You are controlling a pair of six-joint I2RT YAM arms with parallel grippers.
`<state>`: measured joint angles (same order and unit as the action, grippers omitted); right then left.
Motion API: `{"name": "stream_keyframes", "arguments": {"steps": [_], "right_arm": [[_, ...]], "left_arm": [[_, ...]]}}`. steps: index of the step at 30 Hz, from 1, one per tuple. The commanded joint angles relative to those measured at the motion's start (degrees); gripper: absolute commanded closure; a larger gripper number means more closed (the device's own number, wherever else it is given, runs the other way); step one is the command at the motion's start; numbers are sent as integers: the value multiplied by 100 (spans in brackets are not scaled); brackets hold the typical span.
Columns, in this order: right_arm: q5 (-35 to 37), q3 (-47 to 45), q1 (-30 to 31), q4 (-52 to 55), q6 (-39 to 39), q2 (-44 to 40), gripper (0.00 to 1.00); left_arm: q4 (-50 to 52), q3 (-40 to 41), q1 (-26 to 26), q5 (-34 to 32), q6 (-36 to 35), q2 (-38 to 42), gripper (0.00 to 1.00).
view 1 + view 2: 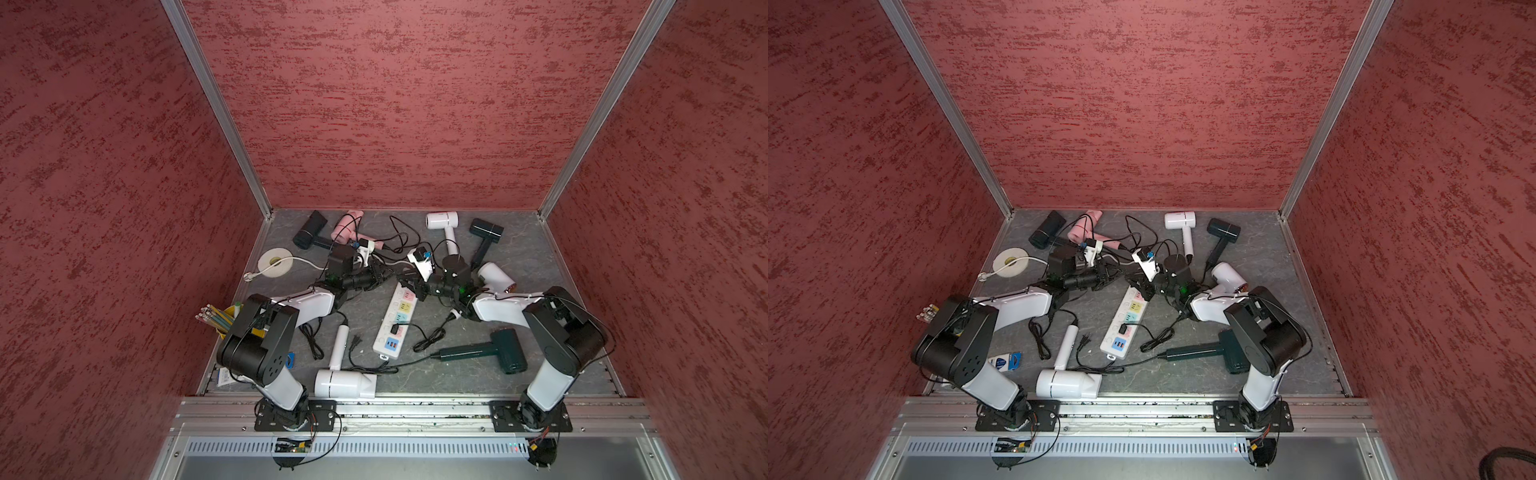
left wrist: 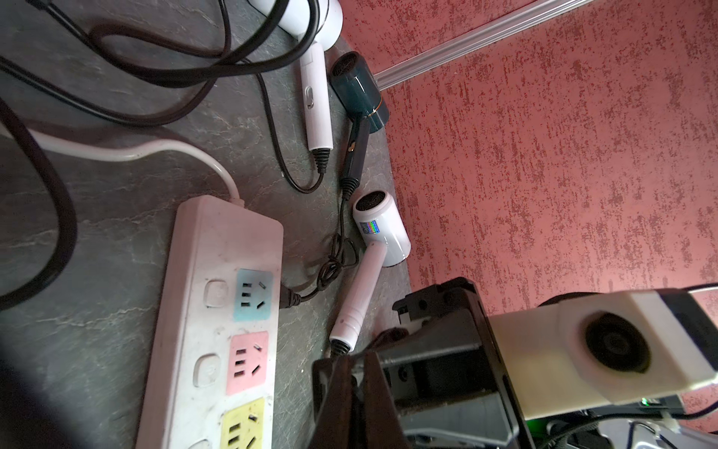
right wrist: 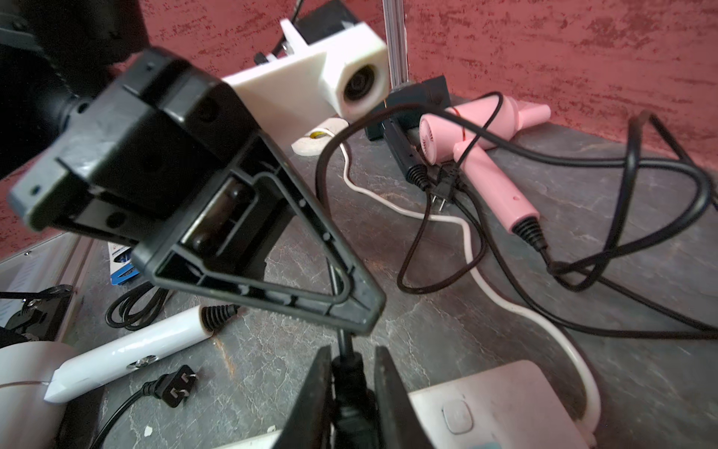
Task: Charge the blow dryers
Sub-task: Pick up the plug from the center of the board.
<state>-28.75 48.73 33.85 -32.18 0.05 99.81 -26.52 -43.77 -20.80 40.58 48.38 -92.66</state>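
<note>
Several blow dryers lie round a white power strip (image 1: 392,328): black (image 1: 309,237), pink (image 1: 347,228), white (image 1: 442,222), navy (image 1: 486,230), white (image 1: 494,276), dark green (image 1: 498,351) and white (image 1: 345,382). Both grippers meet over the strip's far end. My left gripper (image 2: 357,355) is shut on a thin black cord just behind a plug. That black plug (image 3: 349,373) sits between the fingers of my right gripper (image 3: 351,353), whose jaws stand slightly apart from it. I cannot tell which dryer the cord belongs to. A black plug (image 1: 395,329) sits in a lower socket.
Tangled black cords (image 1: 399,237) cover the middle and back of the grey table (image 1: 540,257). A tape roll (image 1: 274,261), a pencil cup (image 1: 220,318) and a blue card (image 1: 291,359) sit on the left. A loose two-pin plug (image 3: 175,388) lies by the front white dryer's handle.
</note>
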Motion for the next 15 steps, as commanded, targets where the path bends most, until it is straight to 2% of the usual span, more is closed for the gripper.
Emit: {"name": "stream_keyframes", "arguments": {"steps": [1, 3, 6, 11, 15], "right_arm": [[303, 519, 52, 1259, -277, -257, 61], [407, 822, 52, 1940, -425, -286, 53], [532, 1218, 52, 2839, -665, -282, 51], [685, 1522, 52, 3772, -1082, -367, 52], [569, 1702, 57, 4038, -1224, -357, 60]], "left_arm": [[267, -69, -60, -135, -394, 71, 100], [524, -136, -135, -295, -615, 133, 100], [876, -231, -259, -534, -912, 216, 100], [1430, -358, -447, -1057, -1364, 381, 100], [1565, -397, -538, -1198, -1494, 448, 100]]}}
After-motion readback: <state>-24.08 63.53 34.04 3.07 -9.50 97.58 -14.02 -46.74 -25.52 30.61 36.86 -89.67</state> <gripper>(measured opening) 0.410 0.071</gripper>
